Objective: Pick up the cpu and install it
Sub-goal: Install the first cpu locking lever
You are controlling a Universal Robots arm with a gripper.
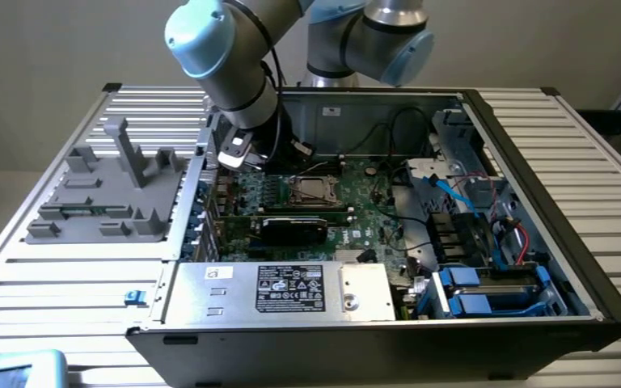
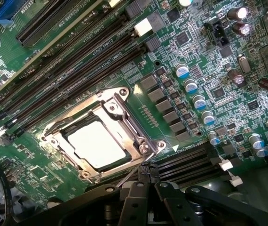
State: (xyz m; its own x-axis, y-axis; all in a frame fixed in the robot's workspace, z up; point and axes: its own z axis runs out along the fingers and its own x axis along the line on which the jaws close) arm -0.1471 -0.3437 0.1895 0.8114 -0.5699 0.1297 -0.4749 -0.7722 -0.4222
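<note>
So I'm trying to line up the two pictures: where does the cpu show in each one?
Exterior view: the cpu lies in its socket on the motherboard, inside the open computer case, just below the arm's wrist.
Wrist view: the cpu lies framed by the metal socket bracket, close to the shut jaws.
Shared landmark: that socket bracket around the chip.

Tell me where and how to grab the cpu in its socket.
Probably from straight above, by two opposite edges: the cpu lies flat inside the metal socket frame, with only its silver top exposed and its sides hemmed in. The shut gripper would have to open first.
</note>
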